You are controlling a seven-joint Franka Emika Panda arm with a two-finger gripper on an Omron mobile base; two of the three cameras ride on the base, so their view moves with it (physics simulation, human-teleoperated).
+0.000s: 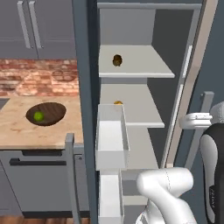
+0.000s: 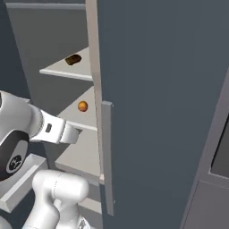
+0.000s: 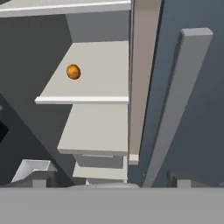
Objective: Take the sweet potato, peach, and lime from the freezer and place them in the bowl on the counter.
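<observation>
The freezer point(image 1: 85, 87) stands open with pale shelves inside. A dark brown sweet potato point(image 1: 117, 60) point(image 2: 73, 59) lies on an upper shelf. One shelf lower sits the orange peach point(image 2: 82, 106) point(image 3: 73, 71); its top peeks above a door bin point(image 1: 118, 103). On the counter point(image 1: 26, 131) to the left, the dark wooden bowl point(image 1: 53, 109) holds the green lime point(image 1: 39, 116). My gripper point(image 3: 111, 181) is open and empty, in front of the freezer, below and short of the peach's shelf.
White door bins point(image 1: 111, 140) jut out on the left door, between the counter and the shelves. The right door point(image 2: 156, 112) with its long grey handle point(image 3: 179, 109) stands close on my right. Grey wall cabinets point(image 1: 35, 26) hang over the brick backsplash.
</observation>
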